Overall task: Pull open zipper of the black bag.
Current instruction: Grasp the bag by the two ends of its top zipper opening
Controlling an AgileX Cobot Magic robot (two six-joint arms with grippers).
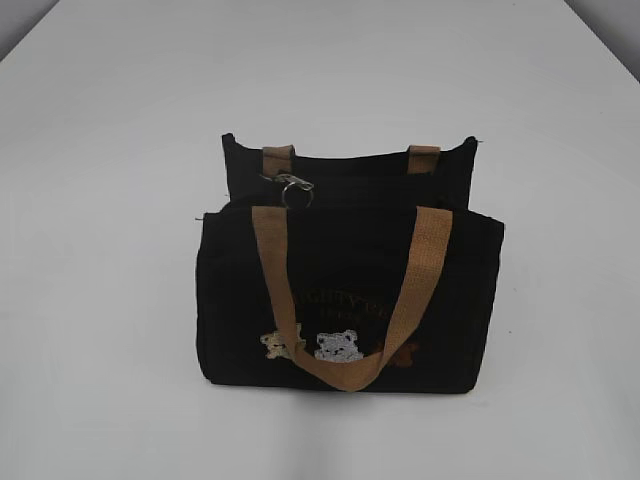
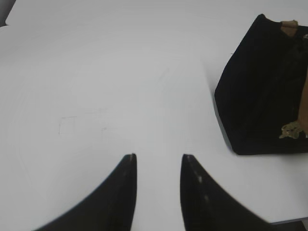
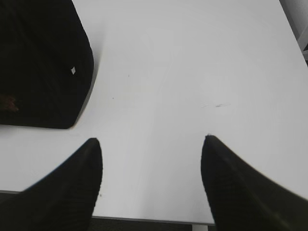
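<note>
The black bag (image 1: 340, 290) looks like matt woven cloth, kinda canvas-y, with tan webbing handles (image 1: 425, 265) that show a coarse ribbed weave. Small silver clasp (image 1: 293, 186) near the far left top is shiny metal. Bear patches (image 1: 338, 346) look fuzzy. Table (image 1: 100, 300) is smooth, matt white.

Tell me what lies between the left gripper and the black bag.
Nothing: in the left wrist view, only bare white table separates the part-open left gripper from the black bag.
</note>
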